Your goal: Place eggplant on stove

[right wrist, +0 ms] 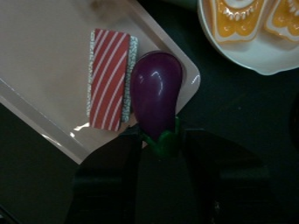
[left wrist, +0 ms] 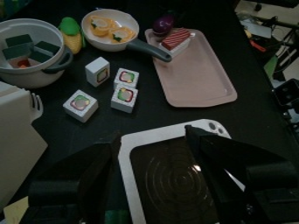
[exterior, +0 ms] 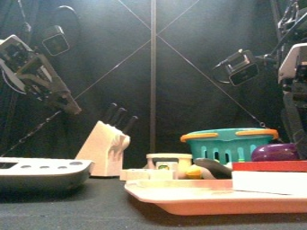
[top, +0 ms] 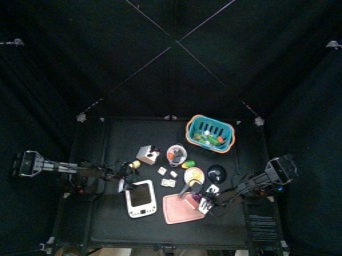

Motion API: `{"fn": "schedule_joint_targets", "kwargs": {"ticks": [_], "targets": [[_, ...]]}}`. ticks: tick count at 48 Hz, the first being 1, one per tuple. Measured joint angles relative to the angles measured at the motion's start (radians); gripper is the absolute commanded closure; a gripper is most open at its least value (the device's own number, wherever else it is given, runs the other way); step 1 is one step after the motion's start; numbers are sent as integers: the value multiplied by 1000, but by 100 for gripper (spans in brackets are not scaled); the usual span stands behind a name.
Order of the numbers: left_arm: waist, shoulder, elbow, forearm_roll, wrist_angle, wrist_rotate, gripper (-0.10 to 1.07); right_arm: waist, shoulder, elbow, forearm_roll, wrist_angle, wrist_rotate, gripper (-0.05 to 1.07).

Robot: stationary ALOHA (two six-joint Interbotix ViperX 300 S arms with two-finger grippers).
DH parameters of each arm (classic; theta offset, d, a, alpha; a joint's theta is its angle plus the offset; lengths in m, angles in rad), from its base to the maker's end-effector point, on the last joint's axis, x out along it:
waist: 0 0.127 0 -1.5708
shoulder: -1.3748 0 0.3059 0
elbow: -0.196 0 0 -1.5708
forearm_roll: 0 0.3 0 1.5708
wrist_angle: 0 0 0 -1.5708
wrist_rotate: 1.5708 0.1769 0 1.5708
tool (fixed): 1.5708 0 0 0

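Right there, eggplant (right wrist: 159, 86) overhanging pink tray's (right wrist: 47, 70) edge.

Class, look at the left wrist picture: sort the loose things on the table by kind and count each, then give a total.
Small printed cartons: 4
Trays (pink tray): 1
Eggplants (eggplant): 1
Striped slabs (red-and-white slab): 1
White bowls holding orange pieces: 1
Grey pots: 1
Stoves (stove): 1
Toy corn cobs: 1
Knife blocks: 1
Total: 12
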State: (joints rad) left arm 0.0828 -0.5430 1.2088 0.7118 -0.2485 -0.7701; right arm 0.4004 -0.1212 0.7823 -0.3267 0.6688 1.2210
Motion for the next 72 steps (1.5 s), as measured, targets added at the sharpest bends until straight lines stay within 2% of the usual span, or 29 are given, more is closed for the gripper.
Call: {"fn": "schedule_joint_targets", "kwargs": {"ticks": [10, 17, 28, 37, 45, 49, 62, 72], "targets": [[0, 0, 2, 0, 0, 3, 3, 0, -32, -34, -41, 12, 0, 43], [0, 2, 0, 6, -29, 17, 3, 0, -48, -77, -143, 5, 0, 43], [0, 32, -28, 5, -150, 120, 3, -43, -25, -132, -328, -66, 0, 43], [-3, 94, -54, -11, -199, 210, 3, -115, 60, -181, -448, -189, 0, 43], [2, 89, -44, -63, -196, 244, 3, -167, 169, -267, -520, -282, 0, 43], [25, 80, -17, -112, -161, 264, 3, -181, 218, -314, -532, -305, 0, 43], [163, -20, 40, -258, -11, 318, 4, -193, 407, -526, -558, -322, -26, 43], [201, -104, 106, -337, 8, 331, 4, -195, 497, -650, -558, -318, -41, 43]]}}
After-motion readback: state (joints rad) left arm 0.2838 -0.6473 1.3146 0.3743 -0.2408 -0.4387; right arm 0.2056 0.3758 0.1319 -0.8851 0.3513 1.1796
